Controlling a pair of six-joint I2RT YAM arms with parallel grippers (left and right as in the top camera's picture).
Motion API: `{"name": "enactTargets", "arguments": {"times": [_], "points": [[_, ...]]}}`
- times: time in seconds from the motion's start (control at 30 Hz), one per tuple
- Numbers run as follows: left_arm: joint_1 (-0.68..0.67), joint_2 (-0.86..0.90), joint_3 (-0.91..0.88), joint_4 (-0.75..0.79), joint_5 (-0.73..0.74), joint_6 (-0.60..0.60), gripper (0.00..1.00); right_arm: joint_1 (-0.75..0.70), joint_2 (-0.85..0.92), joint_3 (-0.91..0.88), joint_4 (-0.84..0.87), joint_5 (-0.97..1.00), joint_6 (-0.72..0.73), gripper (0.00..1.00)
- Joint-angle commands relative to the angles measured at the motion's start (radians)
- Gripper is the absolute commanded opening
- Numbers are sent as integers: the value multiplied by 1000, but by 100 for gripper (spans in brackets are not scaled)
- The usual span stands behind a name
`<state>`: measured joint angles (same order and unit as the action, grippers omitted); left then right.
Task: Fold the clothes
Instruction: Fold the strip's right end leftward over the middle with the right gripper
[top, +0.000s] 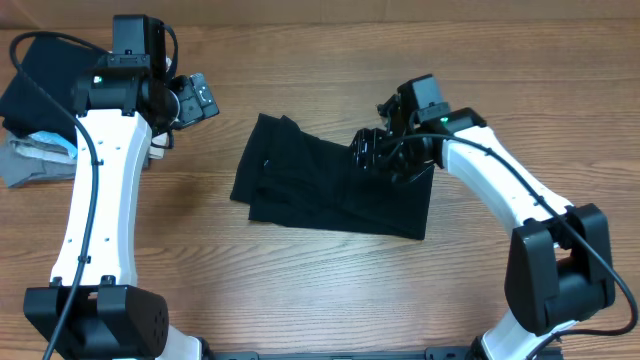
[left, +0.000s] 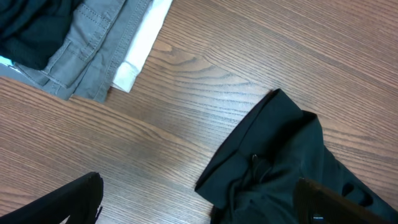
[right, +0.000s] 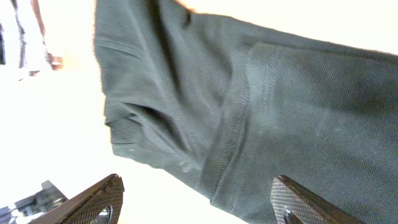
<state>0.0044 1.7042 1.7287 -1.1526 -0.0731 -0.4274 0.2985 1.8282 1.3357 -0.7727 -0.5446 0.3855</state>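
your shirt (top: 330, 190) lies part-folded on the table (top: 300, 290), your right gripper (top: 368, 150) spread wide over the shirt's right top corner, probably to pinch that edge, while your left gripper (top: 197, 98), also wide and empty, hangs left of the shirt, clear of the fold.

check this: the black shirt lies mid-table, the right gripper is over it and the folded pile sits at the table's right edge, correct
Not quite. The folded pile sits at the left edge of the table, not the right; the overhead view shows it. The rest holds: the black shirt lies mid-table and the right gripper is over it.
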Motion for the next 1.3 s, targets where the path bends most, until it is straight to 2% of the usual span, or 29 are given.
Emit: {"name": "enactTargets", "arguments": {"times": [0.0, 0.2, 0.4, 0.5, 0.87, 1.27], "points": [[3, 9, 8, 1, -16, -14, 100, -43, -44, 43, -19, -58, -46, 78], [4, 9, 8, 1, -16, -14, 100, -125, -50, 43, -204, 100, -52, 73], [3, 9, 8, 1, -16, -14, 100, -210, -50, 27, -385, 111, -227, 73], [3, 9, 8, 1, -16, -14, 100, -245, -50, -2, -395, 150, -234, 73], [3, 9, 8, 1, -16, -14, 100, -345, -50, -192, -243, 94, -267, 69], [4, 9, 8, 1, -16, -14, 100, -344, -50, -418, 116, -11, -195, 56]]}}
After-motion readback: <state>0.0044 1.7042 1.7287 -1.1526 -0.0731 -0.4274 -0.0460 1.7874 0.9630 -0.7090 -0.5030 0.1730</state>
